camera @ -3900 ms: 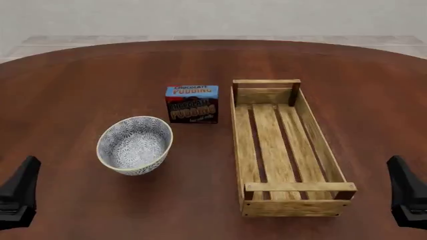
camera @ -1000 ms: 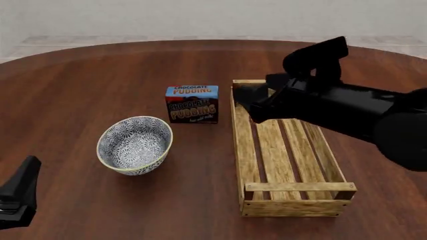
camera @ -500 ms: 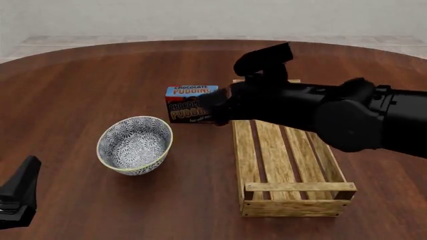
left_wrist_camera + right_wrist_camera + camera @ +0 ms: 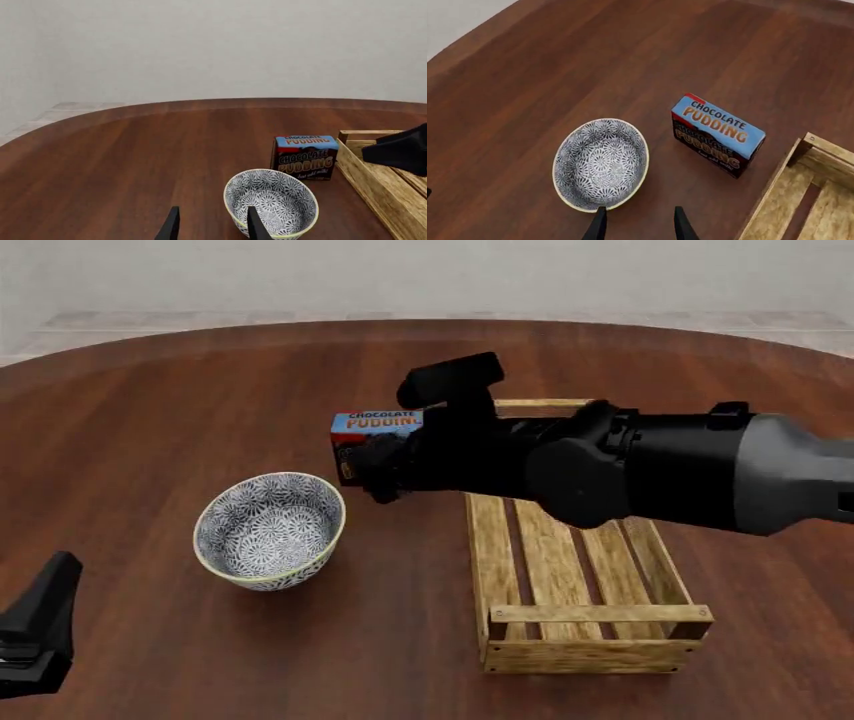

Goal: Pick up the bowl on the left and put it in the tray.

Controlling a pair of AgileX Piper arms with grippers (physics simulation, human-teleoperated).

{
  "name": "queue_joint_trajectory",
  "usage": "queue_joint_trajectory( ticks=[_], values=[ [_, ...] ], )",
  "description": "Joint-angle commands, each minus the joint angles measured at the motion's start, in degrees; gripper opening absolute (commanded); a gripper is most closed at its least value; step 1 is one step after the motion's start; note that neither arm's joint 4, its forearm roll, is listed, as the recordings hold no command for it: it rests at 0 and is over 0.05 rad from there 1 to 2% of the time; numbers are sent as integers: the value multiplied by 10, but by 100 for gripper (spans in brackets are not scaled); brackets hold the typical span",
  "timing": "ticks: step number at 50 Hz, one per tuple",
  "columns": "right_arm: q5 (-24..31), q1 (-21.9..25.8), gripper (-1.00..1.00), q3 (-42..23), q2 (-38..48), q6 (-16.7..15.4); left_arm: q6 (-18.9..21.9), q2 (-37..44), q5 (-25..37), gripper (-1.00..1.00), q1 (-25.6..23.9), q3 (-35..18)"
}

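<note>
The bowl [image 4: 270, 530], white with a dense blue-grey floral pattern and a pale rim, stands upright on the table left of the tray [image 4: 587, 575], a long light-wood slatted crate. My right arm reaches leftward across the tray's far end. Its gripper [image 4: 378, 472] hovers in front of the pudding box, right of and beyond the bowl. In the right wrist view the bowl [image 4: 602, 162] lies just ahead of the open gripper [image 4: 638, 227], which holds nothing. My left gripper [image 4: 34, 640] sits low at the near left, open [image 4: 213, 227], with the bowl [image 4: 270, 202] ahead of it.
A chocolate pudding box [image 4: 374, 424] stands upright between the bowl and the tray's far end, partly hidden by the right arm. It shows whole in the right wrist view [image 4: 717, 134]. The brown table's curved far edge [image 4: 267, 328] runs across the back.
</note>
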Motion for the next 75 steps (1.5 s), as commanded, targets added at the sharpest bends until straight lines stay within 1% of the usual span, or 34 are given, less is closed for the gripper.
queue_joint_trajectory(
  ticks=[1, 5, 6, 18, 27, 31, 32, 37, 57, 67, 75],
  values=[
    [7, 11, 100, -32, 42, 7, 0, 0, 0, 100, 0, 0],
    [10, 9, 100, -43, 57, 5, 0, 0, 0, 100, 0, 0],
    [14, 4, 100, -50, 63, -1, 0, 0, 0, 100, 0, 0],
    [26, -1, 100, -83, 99, 2, 0, 0, 0, 100, 0, 0],
    [17, -2, 100, -101, 140, 18, 0, 0, 0, 100, 0, 0],
    [13, 5, 100, -108, 157, 28, 0, 0, 0, 100, 0, 0],
    [13, 2, 100, -112, 162, 25, 0, 0, 0, 100, 0, 0],
    [11, 9, 100, -118, 172, 34, 0, 0, 0, 100, 0, 0],
    [11, 10, 100, -145, 209, 45, 0, 0, 0, 100, 0, 0],
    [9, 7, 100, -162, 239, 56, 0, 0, 0, 100, 0, 0],
    [14, 0, 100, -191, 276, 66, 0, 0, 0, 100, 0, 0]
  ],
)
